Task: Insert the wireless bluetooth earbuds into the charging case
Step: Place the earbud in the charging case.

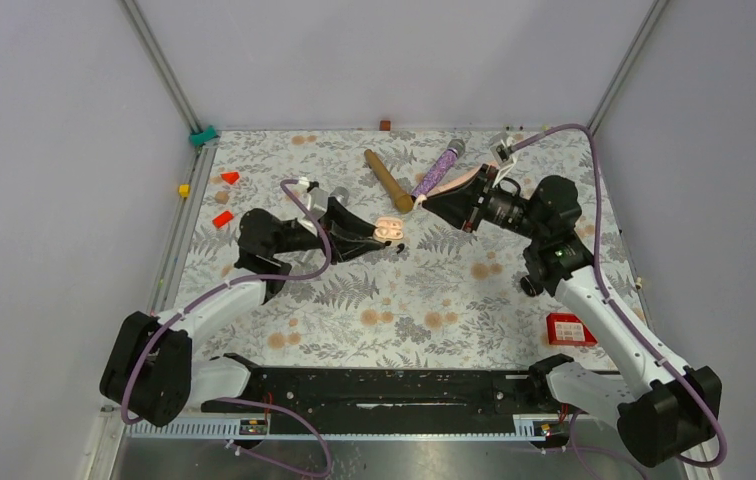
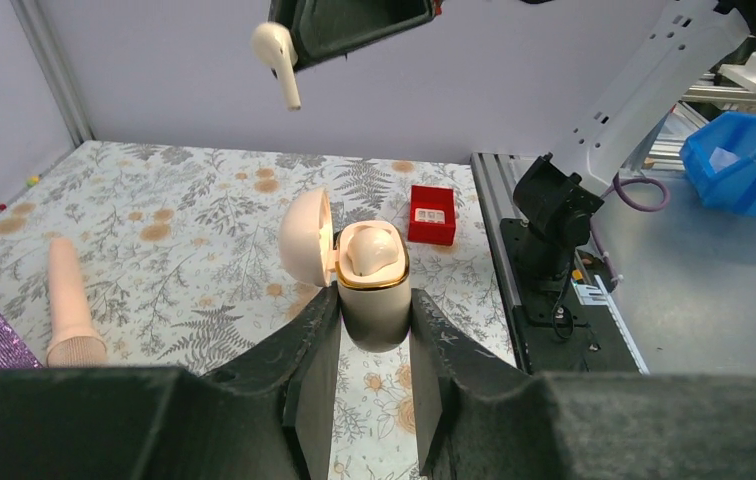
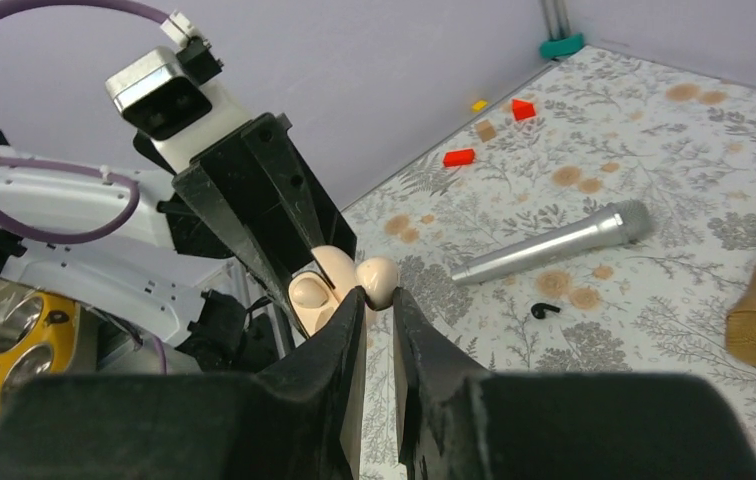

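Note:
My left gripper (image 2: pixel 374 300) is shut on the cream charging case (image 2: pixel 372 290) and holds it upright with its lid (image 2: pixel 306 238) open. One cream earbud (image 2: pixel 369 250) sits inside. My right gripper (image 3: pixel 379 295) is shut on a second cream earbud (image 3: pixel 378 280), which hangs stem down in the left wrist view (image 2: pixel 276 50), above and left of the case. In the top view the case (image 1: pixel 389 230) is left of my right gripper (image 1: pixel 432 202). A tiny black earbud (image 3: pixel 546 310) lies on the cloth near a silver microphone (image 3: pixel 554 245).
A tan microphone (image 1: pixel 387 180) and a purple glitter microphone (image 1: pixel 437 170) lie at the back. A red box (image 1: pixel 569 328) sits at the right front. Red blocks (image 1: pixel 224 198) and small blocks lie at the left edge. The floral cloth (image 1: pixel 394 310) covers the table.

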{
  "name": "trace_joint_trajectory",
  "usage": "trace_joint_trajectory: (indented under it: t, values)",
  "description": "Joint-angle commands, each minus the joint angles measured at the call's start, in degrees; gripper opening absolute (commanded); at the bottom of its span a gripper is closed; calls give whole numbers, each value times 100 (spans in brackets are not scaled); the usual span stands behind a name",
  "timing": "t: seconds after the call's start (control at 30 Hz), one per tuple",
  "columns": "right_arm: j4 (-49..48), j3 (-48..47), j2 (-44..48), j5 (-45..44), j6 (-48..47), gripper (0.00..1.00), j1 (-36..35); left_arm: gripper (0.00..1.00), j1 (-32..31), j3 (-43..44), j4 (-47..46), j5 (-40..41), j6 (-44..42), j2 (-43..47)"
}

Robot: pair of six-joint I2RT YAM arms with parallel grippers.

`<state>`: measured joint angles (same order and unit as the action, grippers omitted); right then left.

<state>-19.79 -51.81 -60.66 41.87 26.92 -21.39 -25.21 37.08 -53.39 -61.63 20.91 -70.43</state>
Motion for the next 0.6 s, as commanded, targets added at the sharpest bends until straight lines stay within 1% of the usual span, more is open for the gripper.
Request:
trace_joint_trajectory:
  t: [0.0, 0.23, 0.57]
  values:
    - [-1457, 325, 176, 511, 259, 9, -119, 0, -19, -217, -1523, -121, 429, 144]
    - [-1893, 471, 141, 807, 314, 9, -262, 0, -18, -290, -1595, -17, 470, 122]
    - [-1860, 636, 94, 918, -280, 7, -450, 0, -16, -308, -1562, 51, 523, 201]
